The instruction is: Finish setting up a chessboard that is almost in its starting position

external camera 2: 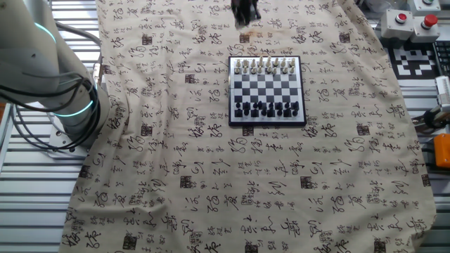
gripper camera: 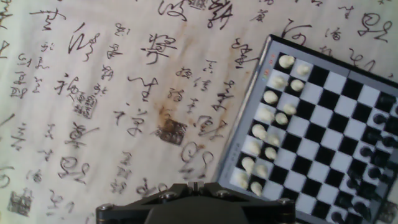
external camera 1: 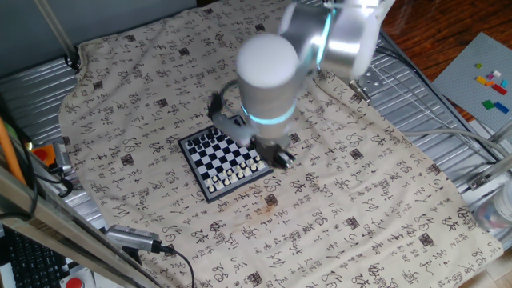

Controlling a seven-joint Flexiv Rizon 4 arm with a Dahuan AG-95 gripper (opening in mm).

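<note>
Calligraphy cloth (external camera 2: 211,176) under chessboard (external camera 2: 267,91)

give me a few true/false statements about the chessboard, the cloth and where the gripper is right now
1. The chessboard lies on a cloth printed with dark calligraphy. True.
2. The white pieces and the dark pieces stand along opposite edges of the board. True.
3. The gripper is directly above the middle of the board. False: it is off the board, over the cloth beyond the edge where the white pieces stand.
4. The cloth is spotless. False: a brownish stain shows on it near the board.
5. The board is round. False: it is square, with a dark frame.
</note>
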